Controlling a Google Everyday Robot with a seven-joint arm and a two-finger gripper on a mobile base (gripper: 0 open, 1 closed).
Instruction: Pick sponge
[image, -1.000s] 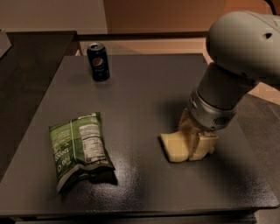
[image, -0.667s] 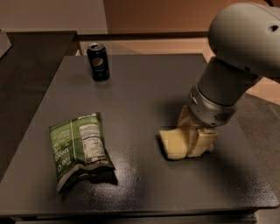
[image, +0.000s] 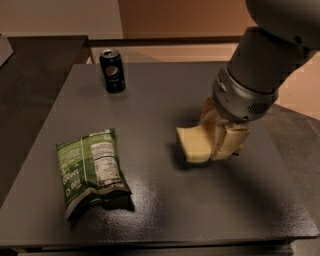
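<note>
The sponge is a pale yellow foam block right of the table's middle. My gripper comes down from the big grey arm at the upper right. Its cream-coloured fingers are closed on the sponge's right end. The sponge hangs a little above the dark table, with its shadow on the surface just below and left of it. The right part of the sponge is hidden between the fingers.
A green chip bag lies at the front left of the table. A dark soda can stands upright at the back left. The table's right edge runs close behind the arm, and a second dark surface adjoins on the left.
The gripper and arm have risen, and the sponge has come up with them off the table surface. The bag and the can have not moved.
</note>
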